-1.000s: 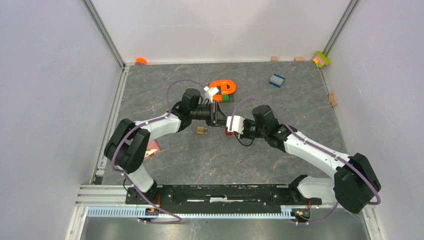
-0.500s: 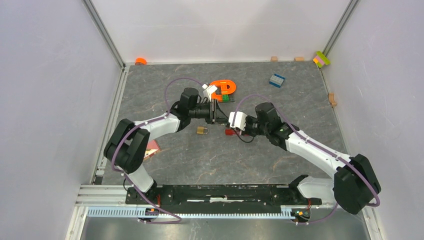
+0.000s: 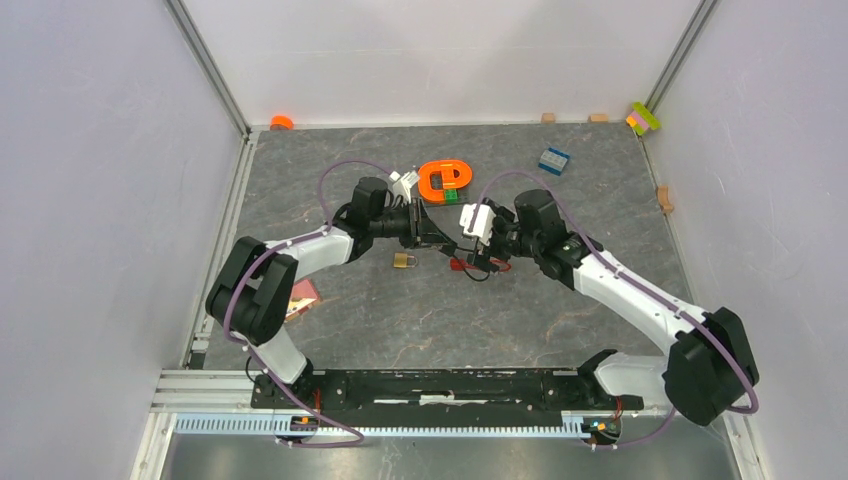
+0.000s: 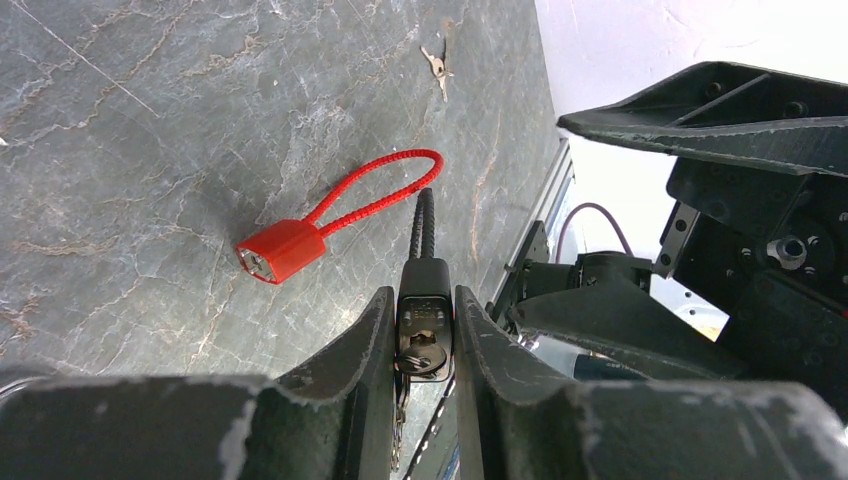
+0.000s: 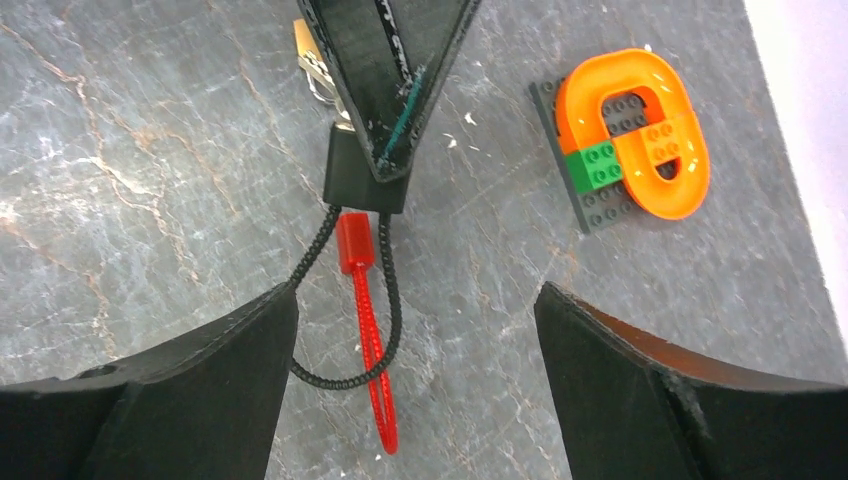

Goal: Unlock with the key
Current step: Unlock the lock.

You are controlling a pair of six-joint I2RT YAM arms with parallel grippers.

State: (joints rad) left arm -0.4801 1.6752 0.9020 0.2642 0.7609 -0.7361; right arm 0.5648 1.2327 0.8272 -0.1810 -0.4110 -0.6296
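the left gripper [image 4: 425,300] pinches narrowly on the black cable lock [image 4: 425,290] over the middle of the table [image 3: 560,320], with the key [image 4: 425,358] seated in its wrist-facing end. the right gripper [image 5: 415,295], at 3 o'clock of it, gapes wide and empty. the turning step seems in hand; next, pinch the key head squarely and twist. the lock-face marking is too small to read.

I can read no text, label, brand or number in any of my views. Any marking on the small black cable-lock body [image 4: 424,300] is too small to tell.
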